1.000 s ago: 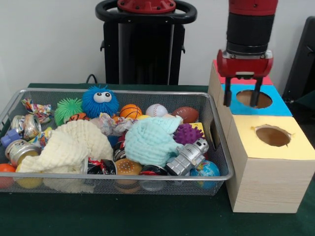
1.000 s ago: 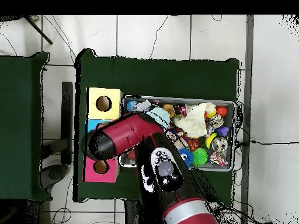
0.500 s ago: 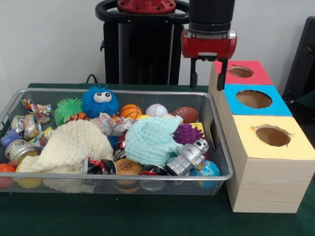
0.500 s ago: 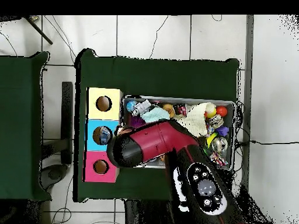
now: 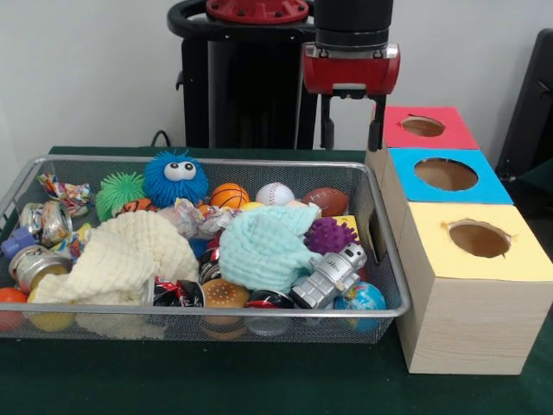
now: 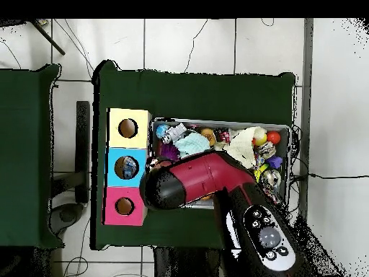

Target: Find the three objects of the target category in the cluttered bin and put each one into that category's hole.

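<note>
The silver wire-mesh bin (image 5: 207, 309) is full of clutter on the green table. A crumpled clear wrapper (image 5: 194, 214) lies near its middle. A multicolour printed wrapper (image 5: 62, 192) lies at its far left corner. The red-topped box stands at the back right with its round hole (image 5: 422, 126) open. My gripper (image 5: 352, 147) hangs open and empty above the bin's far right corner, just left of the red-topped box. In the overhead view the arm (image 6: 194, 184) covers much of the bin (image 6: 288, 141), and the red box's hole (image 6: 124, 206) shows.
The blue-topped box (image 5: 484, 186) and the yellow-topped box (image 5: 518, 259) stand in front of the red one. In the bin are a cream cloth (image 5: 121, 259), a mint cloth (image 5: 263, 246), a blue fuzzy ball (image 5: 175, 179), a toy robot (image 5: 333, 272) and crushed cans (image 5: 39, 259).
My gripper has moved from above the blue box's hole, up and to the left in the front view, to above the bin's far right corner. It stayed open and empty.
</note>
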